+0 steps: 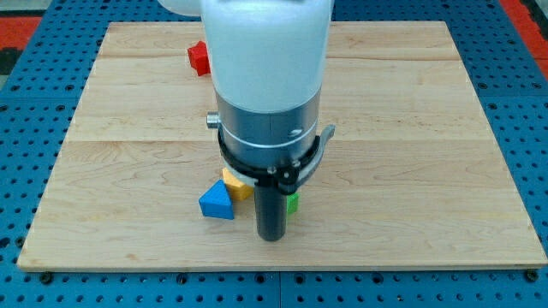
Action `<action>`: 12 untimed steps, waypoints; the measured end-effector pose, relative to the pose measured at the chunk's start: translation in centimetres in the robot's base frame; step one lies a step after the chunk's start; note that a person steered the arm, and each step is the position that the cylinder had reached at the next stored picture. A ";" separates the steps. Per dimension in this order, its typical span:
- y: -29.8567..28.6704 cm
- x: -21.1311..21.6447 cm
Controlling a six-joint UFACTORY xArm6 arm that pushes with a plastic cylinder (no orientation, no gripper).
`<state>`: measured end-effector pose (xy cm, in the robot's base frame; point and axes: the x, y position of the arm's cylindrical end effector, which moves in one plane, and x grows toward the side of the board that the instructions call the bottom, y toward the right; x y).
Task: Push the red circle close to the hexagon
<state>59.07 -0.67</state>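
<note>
A red block lies near the view's top left of the wooden board. The arm hides its right part, so I cannot tell its shape. A yellow block, a blue triangle and a green block sit together near the view's bottom centre. The arm hides part of the yellow block and the rod hides part of the green one. My tip is just right of the blue triangle and just left of the green block, far below the red block.
The arm's wide white and grey body covers the middle of the board and anything behind it. The board rests on a blue perforated table. Its front edge runs just below my tip.
</note>
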 end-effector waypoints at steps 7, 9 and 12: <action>-8.6 -39.8; -8.0 -35.8; -5.8 -28.2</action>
<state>30.83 -6.47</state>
